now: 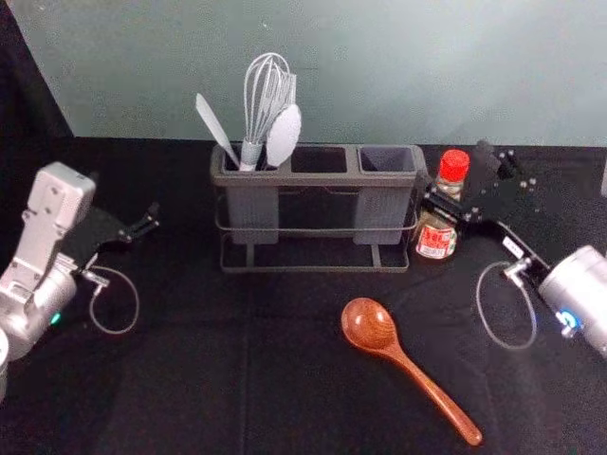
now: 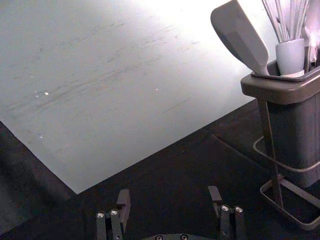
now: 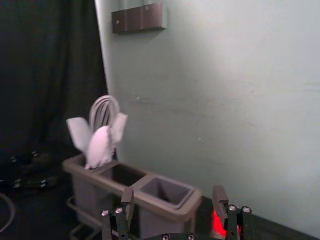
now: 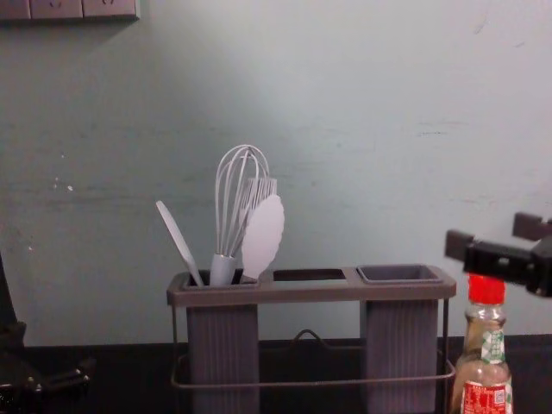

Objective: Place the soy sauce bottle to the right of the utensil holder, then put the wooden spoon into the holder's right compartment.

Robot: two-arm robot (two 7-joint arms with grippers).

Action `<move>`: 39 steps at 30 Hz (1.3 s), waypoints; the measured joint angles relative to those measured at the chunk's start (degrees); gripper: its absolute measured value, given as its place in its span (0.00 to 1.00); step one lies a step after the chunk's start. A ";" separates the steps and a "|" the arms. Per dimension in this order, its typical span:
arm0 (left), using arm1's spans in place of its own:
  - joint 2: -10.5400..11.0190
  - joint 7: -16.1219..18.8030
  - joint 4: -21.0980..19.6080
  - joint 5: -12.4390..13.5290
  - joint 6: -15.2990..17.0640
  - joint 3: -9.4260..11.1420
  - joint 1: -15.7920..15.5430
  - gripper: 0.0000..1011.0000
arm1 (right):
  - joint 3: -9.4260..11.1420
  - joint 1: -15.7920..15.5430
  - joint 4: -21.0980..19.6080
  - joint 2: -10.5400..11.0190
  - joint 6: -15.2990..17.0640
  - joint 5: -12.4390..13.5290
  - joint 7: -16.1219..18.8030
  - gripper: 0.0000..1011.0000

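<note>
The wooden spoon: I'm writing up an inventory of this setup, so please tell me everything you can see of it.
The spoon is reddish-brown, with a glossy finish and what looks like wood grain. Its rounded bowl, hollow side apparently up, narrows into a long, slim handle. It lies on the black cloth in front of the holder, slanting so that the bowl is nearer the holder and the handle points toward the robot and its right. Only the cloth touches it.

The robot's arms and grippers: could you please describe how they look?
The left arm and right arm are silvery, each with a looped grey cable and a light: green left, blue right. The left gripper and right gripper are black.
</note>
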 joint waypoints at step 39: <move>0.00 0.00 0.00 0.00 0.00 0.00 0.00 1.00 | -5.83 -9.05 -4.98 -3.31 4.00 -4.22 -1.86 0.99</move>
